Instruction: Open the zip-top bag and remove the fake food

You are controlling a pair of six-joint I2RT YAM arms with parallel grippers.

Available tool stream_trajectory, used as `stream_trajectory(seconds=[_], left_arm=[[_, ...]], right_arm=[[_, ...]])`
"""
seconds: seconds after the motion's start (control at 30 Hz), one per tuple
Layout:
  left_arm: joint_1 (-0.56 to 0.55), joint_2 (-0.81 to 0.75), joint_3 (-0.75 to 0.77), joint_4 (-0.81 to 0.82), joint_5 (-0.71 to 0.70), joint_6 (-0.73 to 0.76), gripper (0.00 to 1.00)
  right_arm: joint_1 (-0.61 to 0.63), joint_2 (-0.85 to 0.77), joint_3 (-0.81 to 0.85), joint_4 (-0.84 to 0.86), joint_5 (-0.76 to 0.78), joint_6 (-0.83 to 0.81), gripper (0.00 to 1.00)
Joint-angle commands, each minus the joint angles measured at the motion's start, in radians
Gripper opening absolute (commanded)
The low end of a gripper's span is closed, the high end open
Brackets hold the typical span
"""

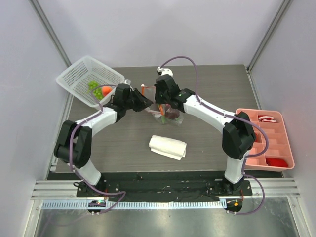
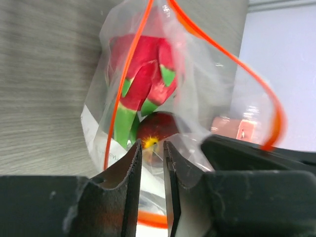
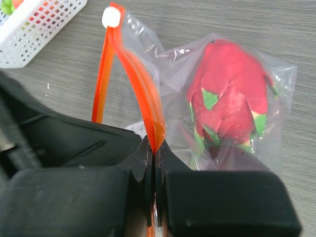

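bag: zip-top bag (image 3: 177, 59), clear crinkly film, orange-red zipper strip (image 3: 140, 91) with a white slider tab (image 3: 111, 18) at its far end; the mouth gapes, the two strip halves apart
bag location: held up by the right fingers, centre-far, between the two arm tips, far of the folded white cloth (image 1: 168, 146)
contents: red-pink dragon fruit (image 3: 229, 94) with green scale tips, and a dark red fruit (image 2: 158, 131) just beside it, both inside the film
right fingers (image 3: 143, 158): clamped shut on the zipper strip
left fingers (image 2: 129, 173): narrow gap between them, at the bag's film; can't tell whether they pinch it
basket (image 1: 74, 79): white mesh, far left, holds green grapes (image 1: 94, 87) and a small orange (image 1: 106, 90)
tray (image 1: 289, 163): pink, divided, right edge of counter, well apart from the bag
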Motion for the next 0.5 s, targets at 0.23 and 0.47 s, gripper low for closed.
stream_trajectory(seconds=[0.23, 0.47], left_arm=[[-0.004, 0.125, 0.112, 0.041, 0.122, 0.022, 0.36], [-0.001, 0.208, 0.08, 0.162, 0.152, -0.046, 0.46]], right_arm=[[0.04, -0.082, 0.054, 0.066, 0.026, 0.031, 0.01], [0.046, -0.069, 0.034, 0.087, 0.014, 0.068, 0.01]])
